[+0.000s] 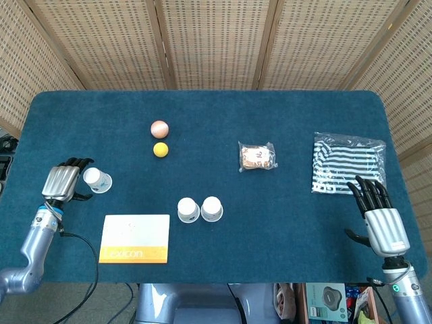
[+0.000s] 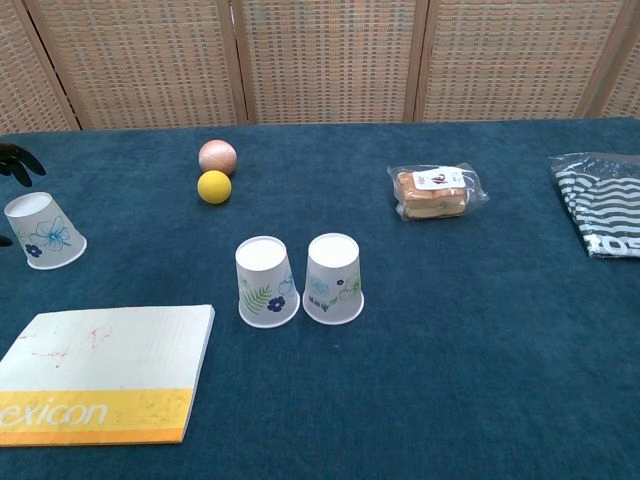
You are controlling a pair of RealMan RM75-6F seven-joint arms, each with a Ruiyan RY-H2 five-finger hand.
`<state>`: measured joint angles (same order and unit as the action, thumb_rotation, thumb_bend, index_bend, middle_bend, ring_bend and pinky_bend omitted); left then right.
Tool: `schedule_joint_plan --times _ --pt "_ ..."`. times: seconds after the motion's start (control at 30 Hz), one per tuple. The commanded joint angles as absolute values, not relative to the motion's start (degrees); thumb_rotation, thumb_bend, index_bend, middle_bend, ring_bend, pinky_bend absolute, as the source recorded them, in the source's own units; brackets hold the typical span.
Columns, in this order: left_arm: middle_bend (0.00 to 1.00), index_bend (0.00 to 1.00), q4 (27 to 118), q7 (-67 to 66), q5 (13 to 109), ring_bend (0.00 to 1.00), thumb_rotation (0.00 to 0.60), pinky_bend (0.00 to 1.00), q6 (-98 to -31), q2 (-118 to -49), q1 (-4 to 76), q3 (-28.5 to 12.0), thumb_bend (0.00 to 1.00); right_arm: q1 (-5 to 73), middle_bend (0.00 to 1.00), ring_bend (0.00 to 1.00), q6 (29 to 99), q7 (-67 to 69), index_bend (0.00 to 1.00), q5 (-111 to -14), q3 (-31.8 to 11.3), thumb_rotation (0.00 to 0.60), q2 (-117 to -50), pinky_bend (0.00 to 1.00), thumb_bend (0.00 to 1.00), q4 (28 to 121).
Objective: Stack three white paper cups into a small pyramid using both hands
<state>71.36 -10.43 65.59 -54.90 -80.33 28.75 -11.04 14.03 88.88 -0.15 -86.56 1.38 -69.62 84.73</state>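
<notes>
Cups come first: two inverted cups, left base cup (image 1: 187, 210) and right base cup (image 1: 212, 209), stand mouth-down and touching side by side, which reads as the pyramid's bottom row already laid. Taking that pair as landmark, the third cup (image 1: 98, 180) sits well to its left and a little further back, also mouth-down, tilted slightly in the chest view. It looks like the piece meant for the top.

Left hand (image 1: 64, 182) is just beside the third cup on the side away from the pair, fingers curved loosely round its far edge. Contact cannot be told from either view, and the cup sits on the cloth, so no grip yet by my reading. Chest view only catches dark fingertips (image 2: 16, 160) at the frame edge.

Right hand (image 1: 379, 214) is far right of the pair, near the table's front edge, fingers spread and holding nothing; probably parked until needed.

Clutter around the pair: book (image 1: 134, 238) front-left, yellow ball (image 1: 160, 150) and pink ball (image 1: 159, 127) behind-left, snack packet (image 1: 257, 156) behind-right, striped bag (image 1: 349, 164) far right. None blocks the path from the third cup to the pair.
</notes>
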Motion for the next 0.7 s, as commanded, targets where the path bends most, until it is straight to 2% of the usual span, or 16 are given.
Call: schedule_joint_plan --times 0.03,0.27,0.43,0.7 --pt "0.30 0.24 69.0 -13.3 62.0 0.21 0.600 0.34 -53.5 -83.0 30.4 -12.1 0.11 13.8 0.00 0.00 88.6 0.0 0.00 -86.6 1.0 0.600 -69.6 0.00 0.00 84.6" --pt "0.35 0.29 67.2 -14.7 60.3 0.25 0.600 0.37 -53.5 -85.2 31.7 -12.4 0.14 13.2 0.00 0.00 87.9 0.4 0.00 -86.9 0.0 0.600 -69.5 0.00 0.00 84.5" --pt "0.46 0.40 66.9 -15.2 59.9 0.34 0.600 0.43 -54.5 -85.9 31.9 -12.6 0.22 12.7 0.00 0.00 87.9 0.4 0.00 -87.2 -0.6 0.600 -69.3 0.00 0.00 84.7" --pt "0.47 0.43 70.7 -15.6 59.9 0.36 0.600 0.45 -57.1 -83.5 31.3 -13.0 0.24 12.2 0.00 0.00 87.6 0.5 0.00 -87.6 -1.6 0.600 -69.2 0.00 0.00 84.9"
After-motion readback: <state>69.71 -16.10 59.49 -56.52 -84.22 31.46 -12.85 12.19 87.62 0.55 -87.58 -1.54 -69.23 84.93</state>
